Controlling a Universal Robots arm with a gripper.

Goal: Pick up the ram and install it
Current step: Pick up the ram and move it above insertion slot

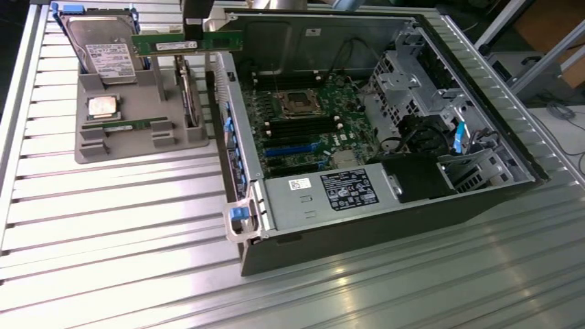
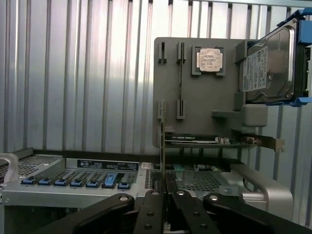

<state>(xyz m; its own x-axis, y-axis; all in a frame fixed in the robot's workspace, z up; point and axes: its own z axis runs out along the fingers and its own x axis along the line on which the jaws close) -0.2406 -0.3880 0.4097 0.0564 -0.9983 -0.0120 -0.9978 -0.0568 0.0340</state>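
the gripper (image 1: 194, 31) was clamped on the ram (image 1: 188, 43) at mid-length, holding it in the air over the grey tray (image 1: 119, 147) by the desk (image 1: 109, 226) edge. its long axis was level, and the motherboard (image 1: 306, 120) lay lower, toward the exterior view's right.

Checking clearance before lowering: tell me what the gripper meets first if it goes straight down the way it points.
The ram held by the gripper leads; below it stands the upright card in the gray holder. Probably that card first, though depth is unclear.
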